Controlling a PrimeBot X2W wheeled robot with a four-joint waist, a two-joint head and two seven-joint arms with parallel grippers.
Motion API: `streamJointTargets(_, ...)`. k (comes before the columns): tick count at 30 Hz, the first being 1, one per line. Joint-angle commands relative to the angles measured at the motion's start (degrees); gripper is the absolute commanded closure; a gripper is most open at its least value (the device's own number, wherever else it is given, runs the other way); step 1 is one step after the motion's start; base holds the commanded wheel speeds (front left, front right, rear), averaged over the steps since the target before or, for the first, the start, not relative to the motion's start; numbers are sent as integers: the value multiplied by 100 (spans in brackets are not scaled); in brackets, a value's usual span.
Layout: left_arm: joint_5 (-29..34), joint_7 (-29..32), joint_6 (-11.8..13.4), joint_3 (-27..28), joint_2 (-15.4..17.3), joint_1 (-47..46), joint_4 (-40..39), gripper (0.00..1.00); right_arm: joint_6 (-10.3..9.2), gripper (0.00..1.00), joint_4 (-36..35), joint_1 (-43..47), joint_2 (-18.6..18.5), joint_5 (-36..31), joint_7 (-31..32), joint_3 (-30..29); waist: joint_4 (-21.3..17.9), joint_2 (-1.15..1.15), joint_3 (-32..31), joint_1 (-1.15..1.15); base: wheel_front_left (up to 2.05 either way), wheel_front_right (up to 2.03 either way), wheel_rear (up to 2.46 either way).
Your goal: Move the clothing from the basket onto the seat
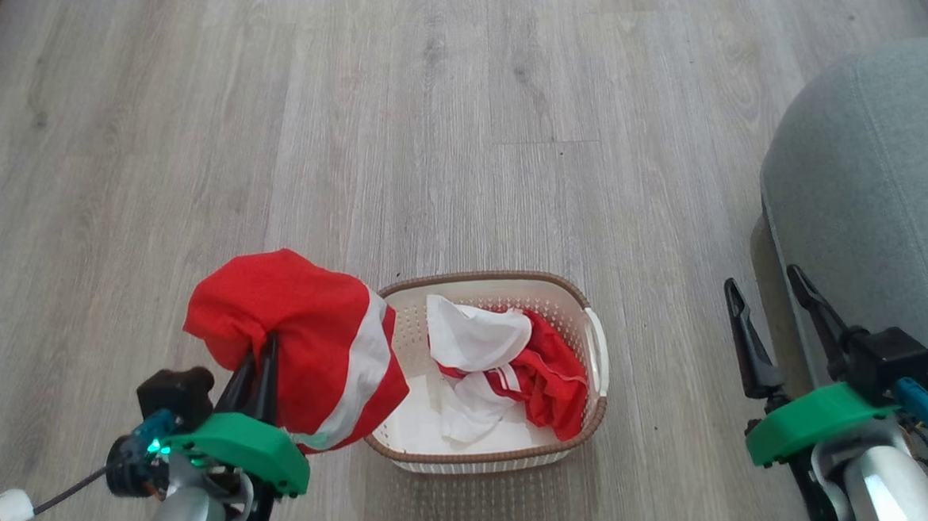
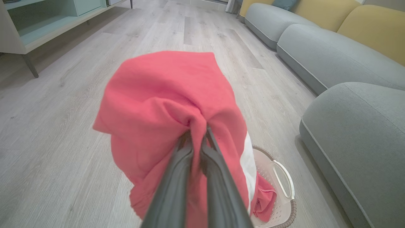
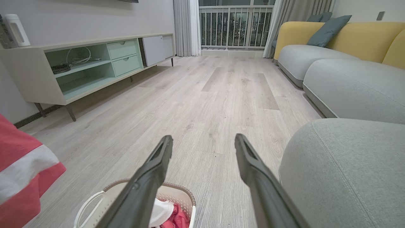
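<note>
My left gripper (image 1: 266,346) is shut on a red garment with a broad white stripe (image 1: 310,348), which hangs in the air just left of the basket (image 1: 591,413); in the left wrist view the red garment (image 2: 164,104) drapes over my gripper (image 2: 197,131). A second red-and-white piece of clothing (image 1: 509,365) lies crumpled inside the cream basket. My right gripper (image 1: 767,284) stands open and empty at the lower right, close beside the grey-green seat (image 1: 881,191). In the right wrist view its fingers (image 3: 161,158) spread over the floor to the right of the basket (image 3: 177,190), with the seat (image 3: 345,171) on the right.
Pale wood floor (image 1: 456,118) stretches ahead of the basket. More grey seat sections with yellow backs (image 3: 345,53) run along the right. A low cabinet with green shelves (image 3: 85,66) stands along the left wall, and a curtained balcony door (image 3: 234,28) is at the far end.
</note>
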Motion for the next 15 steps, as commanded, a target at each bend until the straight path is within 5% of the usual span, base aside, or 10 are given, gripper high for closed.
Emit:
streamJointTargets(1,48,-78,-8,245,93,-190,-214,100,-1,0,-160,-143,-71,-39,-37,133,-14,0,18,1,0,0,0)
streamJointTargets(15,81,-79,-58,317,61,-194,-174,100,-1,0,-135,-187,-68,-65,-37,133,-74,0,22,1,0,0,0)
